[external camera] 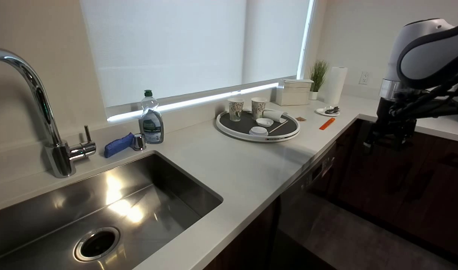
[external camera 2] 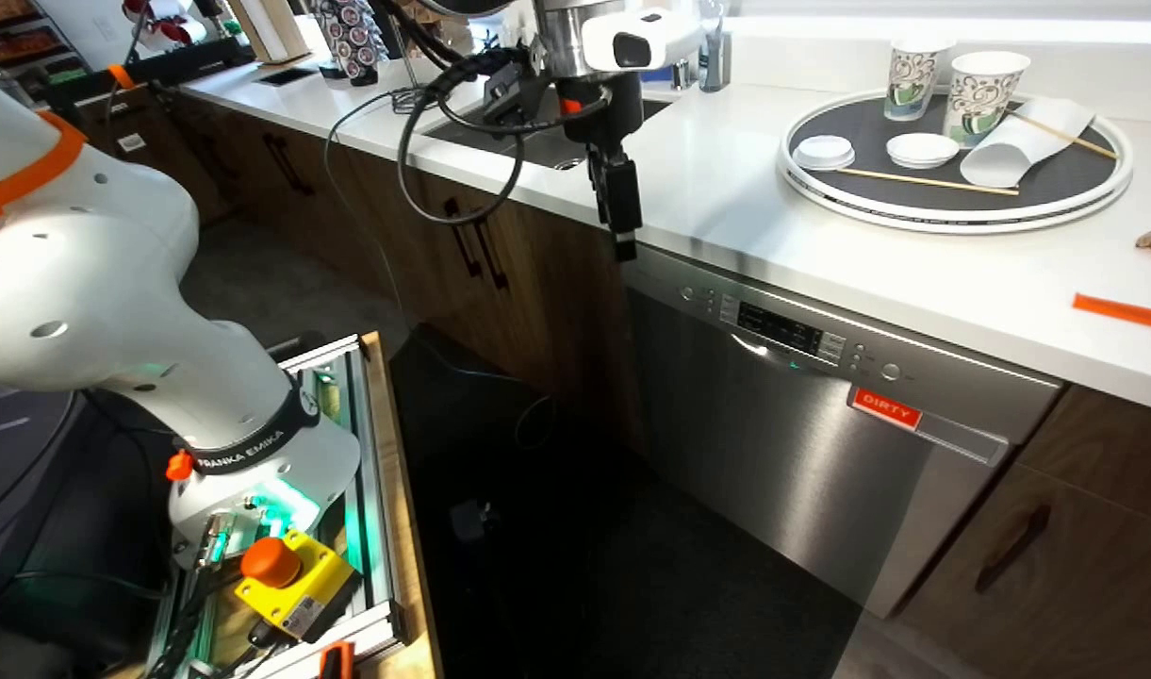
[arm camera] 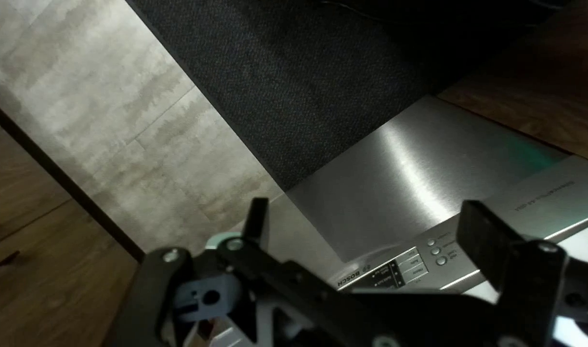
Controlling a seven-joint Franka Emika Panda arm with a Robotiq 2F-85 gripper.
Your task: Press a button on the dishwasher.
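While its two fingers (arm camera: 481,236) stand wide apart, the gripper (arm camera: 368,224) points downward in front of the white countertop (external camera 2: 745,174). Beyond and mostly below it, apart from the fingertips, is the steel-grey dishwasher (external camera 2: 773,443), whose control panel (external camera 2: 780,325) sits nearer the gripper than the red DIRTY sign (external camera 2: 884,407) does. Farther out, the countertop bears a round tray (external camera 2: 841,121) with two patterned cups (external camera 2: 985,94).
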